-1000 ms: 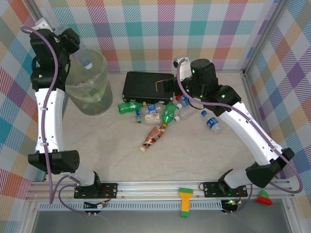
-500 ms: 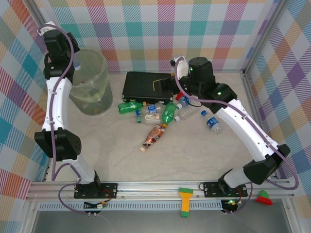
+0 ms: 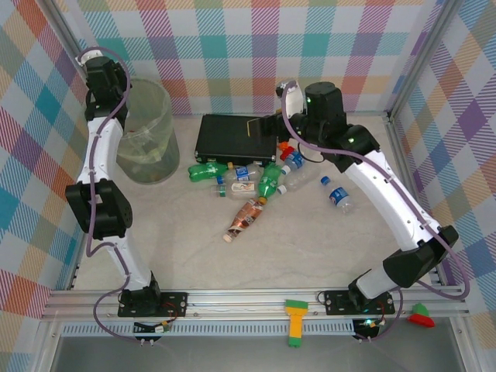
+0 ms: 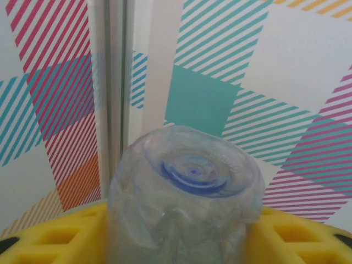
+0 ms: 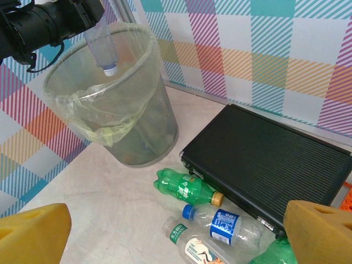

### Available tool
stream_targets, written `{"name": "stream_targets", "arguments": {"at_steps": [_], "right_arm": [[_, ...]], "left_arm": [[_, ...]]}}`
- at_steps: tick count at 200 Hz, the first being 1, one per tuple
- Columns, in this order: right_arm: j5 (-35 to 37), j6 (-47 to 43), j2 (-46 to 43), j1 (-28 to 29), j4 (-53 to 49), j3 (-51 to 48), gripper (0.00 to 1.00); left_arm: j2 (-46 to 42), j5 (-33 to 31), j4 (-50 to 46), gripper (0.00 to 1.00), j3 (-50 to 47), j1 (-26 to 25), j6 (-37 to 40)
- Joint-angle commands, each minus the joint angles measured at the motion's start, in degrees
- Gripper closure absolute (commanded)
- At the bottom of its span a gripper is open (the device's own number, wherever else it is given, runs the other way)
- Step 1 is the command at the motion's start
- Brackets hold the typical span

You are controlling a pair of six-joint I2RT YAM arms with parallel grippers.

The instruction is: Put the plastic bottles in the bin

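Plastic bottles (image 3: 246, 184) were mostly seen lying in a loose heap on the table (image 3: 194, 256), just on the near side of the flat black case (image 3: 232, 138), roughly mid-table. A green bottle (image 3: 206, 171) was spotted at the left end of the heap. A blue-labelled clear one (image 3: 245, 172) and a white-labelled one (image 3: 239, 187) were lined up right of it. Another green one (image 3: 268, 183) was wedged in the middle, and a brown-labelled bottle (image 3: 246, 216) was laid a bit nearer, at a slant. One more blue-labelled bottle (image 3: 339, 195) was parked on its own off to the right, well apart from the rest.

One clear bottle (image 5: 102, 47) was held up at the far left, cap down, over the mouth of the bin (image 5: 148, 52), with the cap about level with the rim. The left gripper (image 4: 184, 242) was clamped on it, with yellow fingers (image 4: 52, 239) pressed to either side and the bottle's base pointed at the wrist camera. The bin, pale green and see-through with a thin liner bag (image 5: 93, 118) draped inside, was stood in the far-left corner, left of the case and apart from it.

The right gripper (image 3: 271, 130) was hung over the right end of the case, jaws spread wide, its yellow finger pads (image 5: 33, 234) set far apart. Small orange and red toy pieces (image 3: 285, 147) were tucked by the case's right end, close to the heap.
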Motion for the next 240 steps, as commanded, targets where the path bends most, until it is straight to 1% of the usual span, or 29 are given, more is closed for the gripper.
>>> {"name": "stream_targets", "arguments": {"at_steps": [1,17,29,32,59,109,117,121,139,174,199,240], "right_arm": [[-1.1,0.2,0.1,-0.3,-0.9,1.5,0.01],[-1.2,0.2,-0.1,-0.4,-0.8,1.2,0.01],[-1.3,0.2,-0.4,-0.5,-0.6,0.8,0.01],[-1.3,0.2,-0.3,-0.5,-0.6,0.7,0.01],[-1.8,0.4,-1.0,-0.7,0.3,-0.5,0.01],[-2.6,1.6,-1.0,-1.4,0.4,-1.6,0.01],[-2.4,1.9,-0.9,-1.7,0.4,-1.8,0.01],[-2.2,2.1,-0.8,-1.8,0.4,-1.9,0.01],[-1.3,3.6,-0.5,-2.6,-0.2,-2.2,0.01],[0.6,7.2,0.3,-4.9,-2.3,-3.3,0.01],[2.4,11.5,1.2,-7.3,-4.1,-4.9,0.01],[4.0,18.3,2.7,-13.3,-8.2,-9.7,0.01]], "left_arm": [[-0.7,0.4,2.1,0.33,0.1,0.7,-0.3],[-1.4,1.5,0.9,0.18,0.2,0.7,-1.0],[-2.2,1.9,-0.2,0.02,0.0,0.6,-1.5],[-2.5,1.7,-0.4,0.0,-0.1,0.7,-1.7],[-5.1,2.6,-1.4,0.0,-1.3,0.7,-3.2],[-9.1,5.9,-8.0,0.0,-1.2,0.2,-6.9],[-9.9,7.1,-8.0,0.0,-1.8,0.1,-8.0],[-10.4,7.8,-10.0,0.01,-2.2,0.0,-8.4],[-12.6,9.9,-11.8,0.0,-4.1,-0.7,-9.8],[-17.6,11.5,-14.1,0.01,-9.2,-3.5,-13.1],[-21.6,13.6,-14.9,0.0,-13.6,-6.3,-15.6],[-26.6,16.9,-16.5,0.0,-19.8,-11.9,-18.3]]}}
